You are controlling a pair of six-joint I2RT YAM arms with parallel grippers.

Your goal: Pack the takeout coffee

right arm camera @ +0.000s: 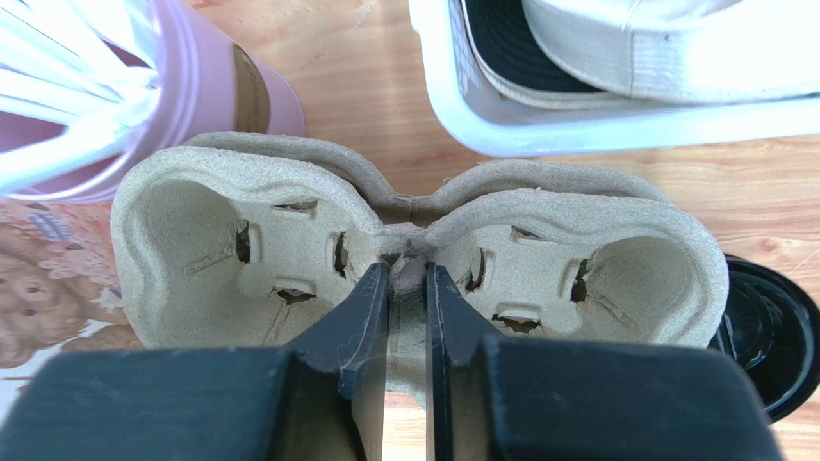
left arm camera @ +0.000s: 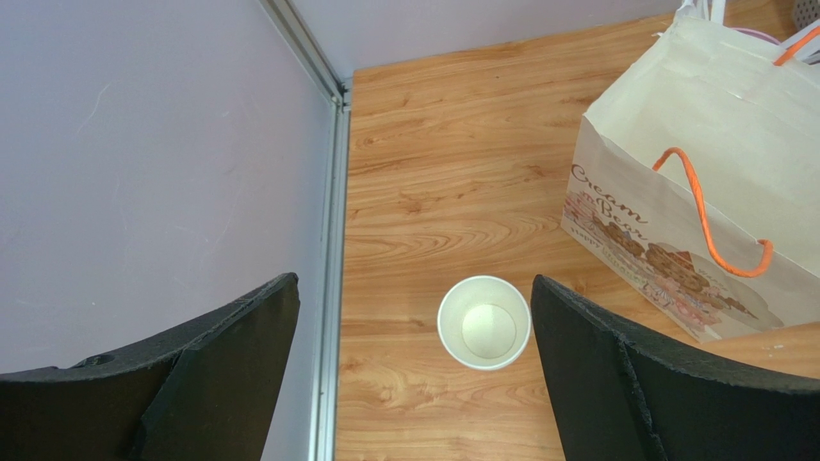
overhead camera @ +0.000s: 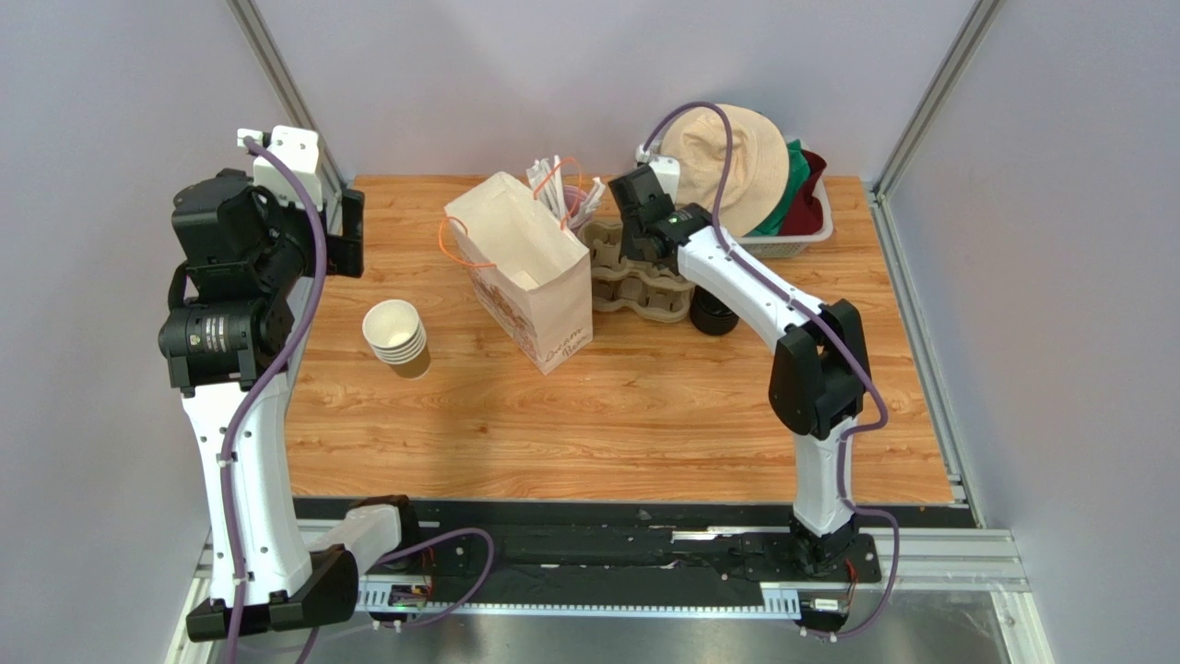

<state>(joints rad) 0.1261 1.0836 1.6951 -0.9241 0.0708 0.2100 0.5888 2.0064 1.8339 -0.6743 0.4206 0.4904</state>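
Observation:
The takeout coffee, a lidded cup, is not in view. My right gripper (right arm camera: 407, 274) (overhead camera: 635, 233) is shut on the raised middle ridge of a pulp cup carrier (right arm camera: 241, 240) (overhead camera: 651, 284) that sits right of a paper bag (overhead camera: 520, 270) (left arm camera: 693, 192). That carrier's two cup wells are empty. My left gripper (left arm camera: 414, 283) (overhead camera: 344, 233) hangs open, high over the table's left side. Far below it stands a stack of lidless brown paper cups (left arm camera: 483, 322) (overhead camera: 395, 336), nearer its right finger.
A stack of black lids (right arm camera: 770, 336) (overhead camera: 713, 316) lies right of the carrier. A white basket (right arm camera: 500, 125) (overhead camera: 817, 228) of hats stands at the back right. A pink cup (right arm camera: 221, 86) holding white sticks is behind the bag. A wall rail (left arm camera: 332, 240) runs along the left edge.

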